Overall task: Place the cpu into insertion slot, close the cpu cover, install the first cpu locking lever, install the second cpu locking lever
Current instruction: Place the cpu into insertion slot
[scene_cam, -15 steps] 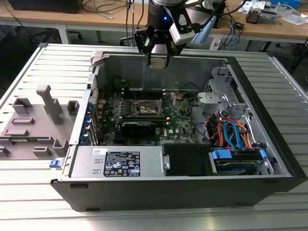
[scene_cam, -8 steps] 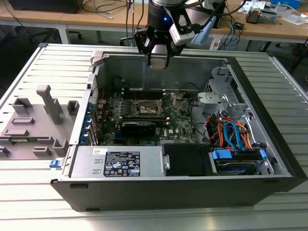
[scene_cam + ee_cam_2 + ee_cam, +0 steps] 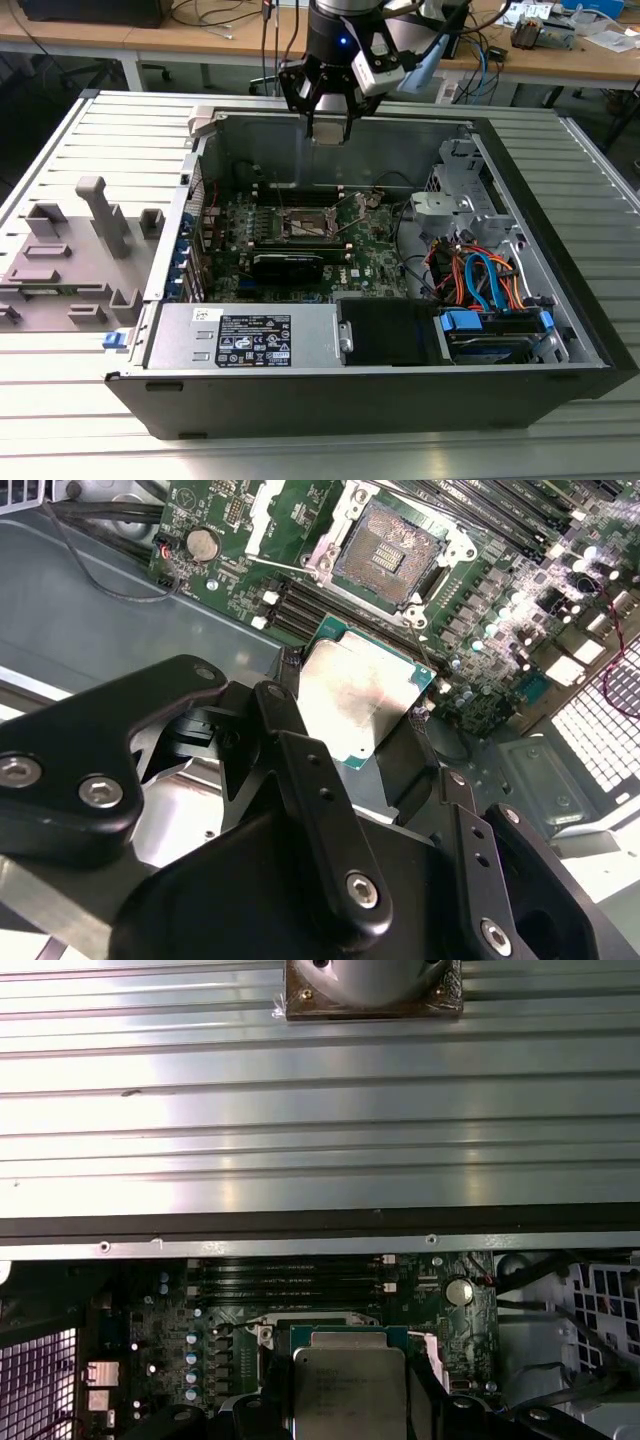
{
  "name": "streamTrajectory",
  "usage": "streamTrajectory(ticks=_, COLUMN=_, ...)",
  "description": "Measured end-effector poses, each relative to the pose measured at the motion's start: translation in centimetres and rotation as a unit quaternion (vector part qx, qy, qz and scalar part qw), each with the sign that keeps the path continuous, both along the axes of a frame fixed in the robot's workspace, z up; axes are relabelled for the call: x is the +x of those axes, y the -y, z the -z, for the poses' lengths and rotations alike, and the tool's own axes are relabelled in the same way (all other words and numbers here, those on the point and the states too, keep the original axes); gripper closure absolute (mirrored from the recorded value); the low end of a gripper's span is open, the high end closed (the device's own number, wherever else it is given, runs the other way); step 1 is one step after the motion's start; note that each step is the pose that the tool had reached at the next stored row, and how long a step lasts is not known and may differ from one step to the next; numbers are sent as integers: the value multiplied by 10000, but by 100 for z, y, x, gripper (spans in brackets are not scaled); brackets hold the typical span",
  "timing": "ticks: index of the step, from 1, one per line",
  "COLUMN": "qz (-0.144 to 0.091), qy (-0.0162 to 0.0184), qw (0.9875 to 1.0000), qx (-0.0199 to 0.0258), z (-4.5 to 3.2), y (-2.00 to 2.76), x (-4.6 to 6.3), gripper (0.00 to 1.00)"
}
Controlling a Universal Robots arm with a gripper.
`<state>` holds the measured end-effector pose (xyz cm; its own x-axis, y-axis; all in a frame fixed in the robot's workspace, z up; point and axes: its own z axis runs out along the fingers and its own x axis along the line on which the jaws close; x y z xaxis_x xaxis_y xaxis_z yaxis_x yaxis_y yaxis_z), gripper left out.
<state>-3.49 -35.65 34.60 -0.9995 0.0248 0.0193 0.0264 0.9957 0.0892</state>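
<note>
At the exterior view's left, a grey plastic fixture (image 3: 75,255) of pegs and trays sits on the ribbed metal table (image 3: 60,400), out of the way of the work. Beside it, the open black computer case (image 3: 380,390) lies on its side so its green board faces up. At upper centre the black hand (image 3: 328,128) hangs over the case, pinching the small square silvery-topped cpu (image 3: 362,695) by opposite edges, likely to keep its underside untouched. The square dark insertion slot (image 3: 385,555) lies bare and apart from the chip, its thin silvery cpu cover (image 3: 272,515) apparently swung back for access. Orange and blue cables (image 3: 480,280) crowd the right.
</note>
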Motion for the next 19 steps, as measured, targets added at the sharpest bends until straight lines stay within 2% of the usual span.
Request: streamTrajectory(ticks=19, qz=0, qy=0, qw=10000, qx=0, z=44, y=15, x=0, gripper=45)
